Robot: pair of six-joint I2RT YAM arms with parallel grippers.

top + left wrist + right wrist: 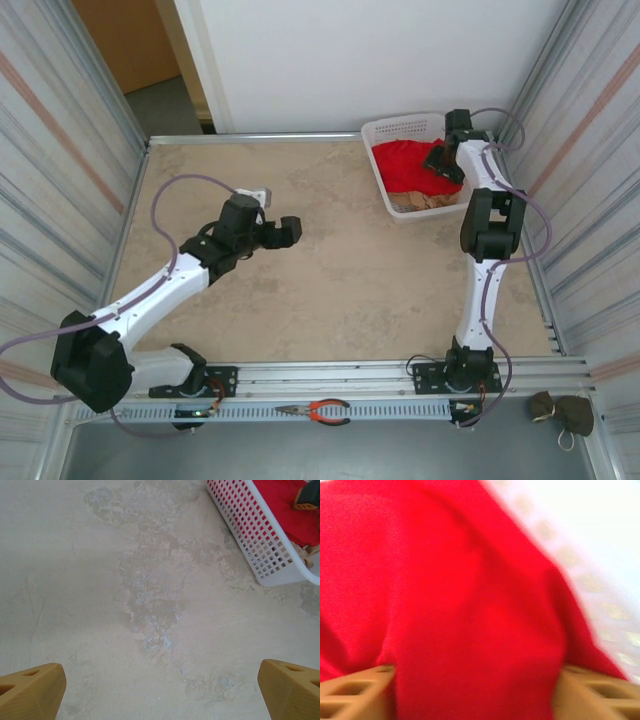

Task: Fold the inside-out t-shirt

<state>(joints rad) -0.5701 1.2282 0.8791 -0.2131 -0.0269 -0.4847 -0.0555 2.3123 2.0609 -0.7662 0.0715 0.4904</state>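
The inside-out t-shirt (400, 162) is a bright red heap inside the white basket (400, 122) at the back right. My right gripper (441, 160) reaches down into the basket onto the red cloth. In the right wrist view a bulge of the t-shirt (470, 595) fills the gap of the right gripper (475, 672), touching both fingers, and the jaws still stand well apart. My left gripper (290, 230) hovers over the bare table left of centre. In its own view the left gripper (162, 682) is wide open with nothing between the fingers, and the t-shirt (282, 507) shows in the basket (240, 530).
A tan-beige garment (420, 201) lies under the red cloth at the basket's near end. Red-handled pliers (318, 409) rest on the front rail and a dark bundle (562, 411) sits at the front right. Corrugated walls close in both sides.
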